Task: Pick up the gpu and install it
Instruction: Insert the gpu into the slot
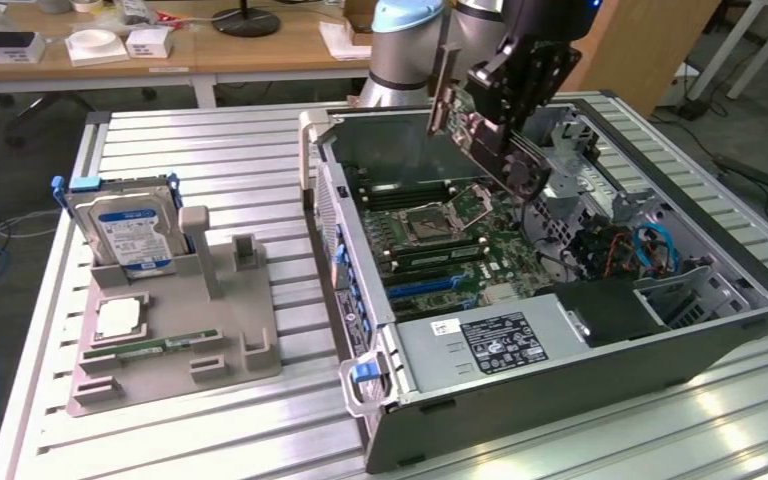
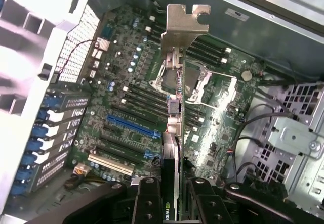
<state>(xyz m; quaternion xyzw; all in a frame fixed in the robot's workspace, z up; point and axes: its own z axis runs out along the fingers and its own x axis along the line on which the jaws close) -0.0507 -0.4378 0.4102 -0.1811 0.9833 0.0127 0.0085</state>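
Observation:
The gpu (image 1: 480, 140) hangs tilted above the open computer case (image 1: 704, 330), a dark card with a pale metal bracket (image 1: 443, 85) at its upper end. My gripper (image 1: 518, 105) is shut on it. In the wrist view the gpu (image 2: 174, 128) is seen edge-on, its bracket (image 2: 183, 26) at the far end, clamped between my black fingers (image 2: 147, 204) where my gripper (image 2: 174, 191) closes. Below it lies the motherboard (image 2: 223, 102) with a blue slot (image 2: 132, 126). The card is in the air, touching no slot.
A grey holder (image 1: 231, 340) stands at the exterior view's left on the slatted table (image 1: 197, 150). It carries a silver hard drive with a blue label (image 1: 124, 230), a processor chip (image 1: 117, 318) and a green memory strip (image 1: 157, 346). The case holds a power supply (image 1: 491, 342) and drive cage (image 2: 298, 133).

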